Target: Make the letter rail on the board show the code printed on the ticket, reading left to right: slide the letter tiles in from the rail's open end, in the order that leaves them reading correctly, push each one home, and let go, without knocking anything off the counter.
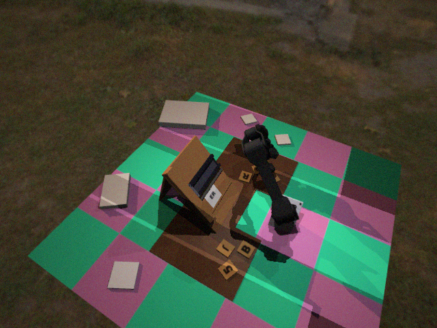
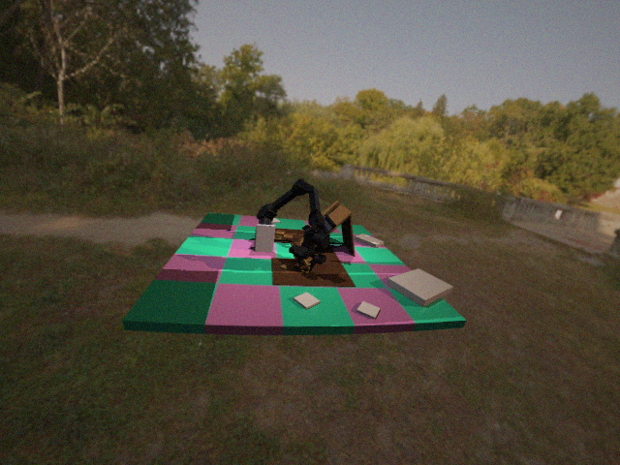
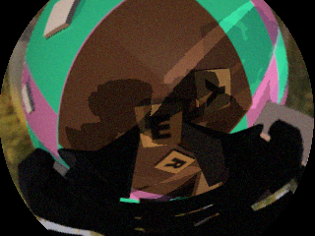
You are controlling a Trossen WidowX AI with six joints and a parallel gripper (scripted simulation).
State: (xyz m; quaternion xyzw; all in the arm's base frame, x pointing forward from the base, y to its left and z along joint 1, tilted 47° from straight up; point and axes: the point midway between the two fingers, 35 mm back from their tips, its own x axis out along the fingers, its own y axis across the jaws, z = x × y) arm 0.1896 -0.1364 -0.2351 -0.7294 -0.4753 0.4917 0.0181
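Note:
My gripper (image 3: 160, 126) (image 2: 306, 262) is open over the E tile (image 3: 161, 132), low over the brown mat; the arm mostly hides them in the top view. The R tile (image 1: 245, 175) (image 3: 174, 162) lies beside it. The Y tile (image 3: 215, 90) lies on the other side, partly shadowed. The J tile (image 1: 224, 248), B tile (image 1: 246, 249) and a tile reading S or 5 (image 1: 227, 270) lie at the mat's other end. The sloped board (image 1: 190, 158) bears the dark rail (image 1: 205, 179), where no tile shows. The ticket (image 1: 213, 195) below it reads ER.
A large pale block (image 1: 184, 113) (image 2: 420, 286) and smaller pale slabs (image 1: 115, 190) (image 1: 123, 275) stand around the board. Two small pale tiles (image 1: 248, 119) (image 1: 283, 139) lie beyond the gripper's side of the mat. The board's raised edge stands near the arm.

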